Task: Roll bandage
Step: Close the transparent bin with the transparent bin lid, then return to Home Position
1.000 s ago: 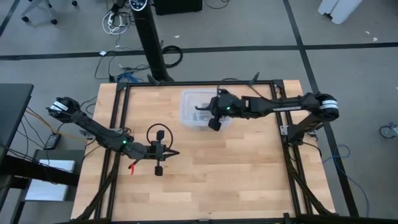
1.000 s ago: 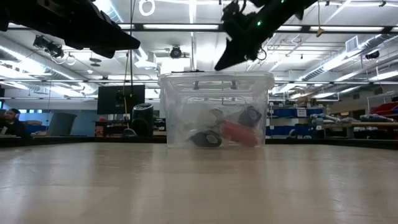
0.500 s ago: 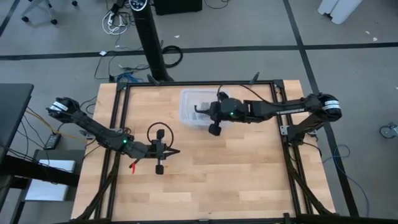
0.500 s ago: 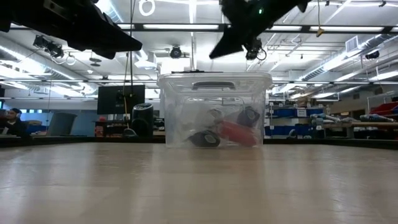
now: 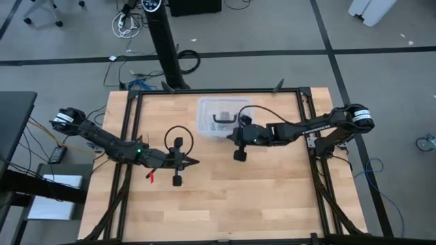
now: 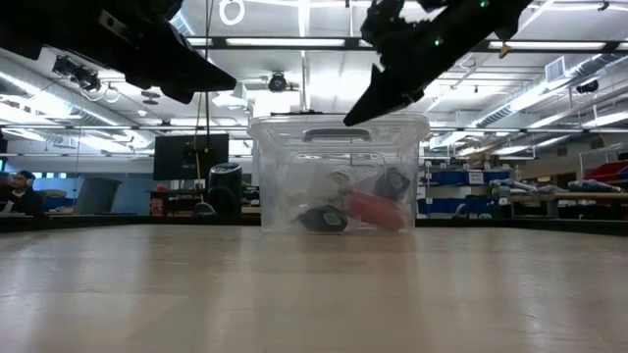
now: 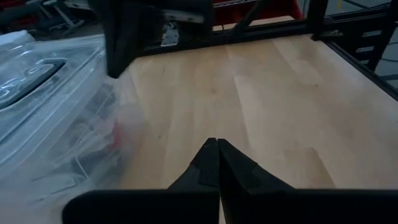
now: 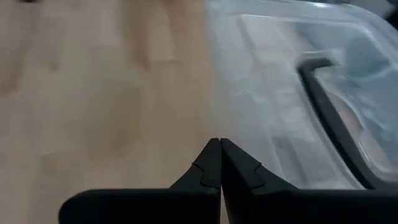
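High view, both tools closed, right tool (image 5: pixel 230 133) beside clear tub (image 5: pixel 208 126); bandage unseen

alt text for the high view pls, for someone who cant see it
Seen from straight above, a wooden table holds a clear plastic tub with a black handle near its far edge. The right gripper, jaws shut, hangs just beside the tub's near edge, while the left gripper, also shut, points across the bare wood. No bandage can be made out.

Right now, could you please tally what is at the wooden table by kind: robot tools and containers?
Dark two-finger tools: 2, the left tool and the right tool, both shut.
Clear plastic tub with black handle: 1.
Total: 3.
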Robot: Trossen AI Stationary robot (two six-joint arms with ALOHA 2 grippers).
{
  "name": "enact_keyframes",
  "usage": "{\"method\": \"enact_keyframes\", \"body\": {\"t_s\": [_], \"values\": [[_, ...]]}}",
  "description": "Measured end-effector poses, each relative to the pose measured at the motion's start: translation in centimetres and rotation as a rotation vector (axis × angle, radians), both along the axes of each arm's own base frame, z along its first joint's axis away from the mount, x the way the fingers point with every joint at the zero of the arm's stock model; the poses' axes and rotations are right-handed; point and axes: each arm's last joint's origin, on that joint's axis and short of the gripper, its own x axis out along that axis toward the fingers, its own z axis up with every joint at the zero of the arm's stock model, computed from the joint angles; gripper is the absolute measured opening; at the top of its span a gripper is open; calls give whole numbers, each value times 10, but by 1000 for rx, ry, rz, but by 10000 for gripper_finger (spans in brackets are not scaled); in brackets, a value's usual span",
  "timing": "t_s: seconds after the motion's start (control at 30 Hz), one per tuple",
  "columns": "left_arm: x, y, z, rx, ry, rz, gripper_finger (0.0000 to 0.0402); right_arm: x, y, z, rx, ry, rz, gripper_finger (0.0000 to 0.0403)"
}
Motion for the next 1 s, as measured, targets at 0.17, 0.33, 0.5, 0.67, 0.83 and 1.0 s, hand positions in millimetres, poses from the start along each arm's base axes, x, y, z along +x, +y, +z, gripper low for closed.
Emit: {"method": "enact_keyframes", "body": {"t_s": [0.17, 0.33, 0.5, 0.67, 0.83, 1.0], "values": [[2, 7, 0, 18, 3, 12, 0, -1, -23, -1, -41, -4, -132, 0], [0, 13, -4, 50, -29, 23, 0, -4, -51, -1, -82, 15, -197, 0], [-23, 23, -16, -33, -94, -9, 0, -14, -41, 17, -105, -8, -103, 0], [-42, 41, -29, -130, -96, -55, 0, -36, -11, 32, -41, -81, 100, 0], [-44, 60, -32, -155, -93, -91, 0, -66, 1, 11, 37, -193, 267, 0], [-47, 66, -27, -128, -136, -105, 0, -100, -2, -13, 100, -337, 354, 0]]}}
